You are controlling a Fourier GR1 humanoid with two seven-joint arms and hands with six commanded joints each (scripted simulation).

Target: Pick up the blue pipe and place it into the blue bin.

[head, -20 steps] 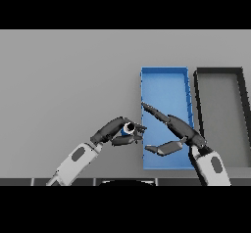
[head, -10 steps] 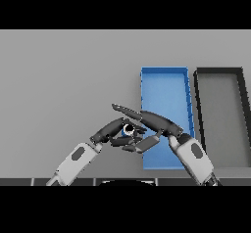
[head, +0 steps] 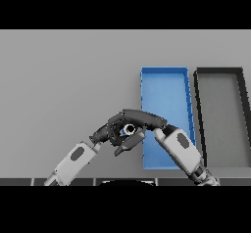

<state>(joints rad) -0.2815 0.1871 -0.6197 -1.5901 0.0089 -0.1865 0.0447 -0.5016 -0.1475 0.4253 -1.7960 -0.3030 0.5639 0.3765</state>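
— Hands first: where are they in the head view?

— Right hand (head: 139, 119) sits low centre, just left of the blue bin's (head: 164, 71) left wall, fingers stretched leftward over the blue pipe (head: 129, 128) and thumb curled beneath, so it is clamped on the pipe. Left hand (head: 109, 133) presses in from the lower left, fingers curled against the same pipe; only the pipe's round open end shows between the two hands.

— Room to move?

— Grey tabletop (head: 63, 80) lies bare across the whole left and upper part of the frame. To the right the blue bin stands just beside the hands, and the black bin (head: 219, 71) sits beside it, near the right edge.

— Anything in the bins?

— Neither shows any contents; the right forearm crosses the blue bin's lower right part.

— Versus a second ago?

— The right hand was then open over the blue bin's lower left; it has since swung left and closed over the pipe. The left hand has barely shifted.
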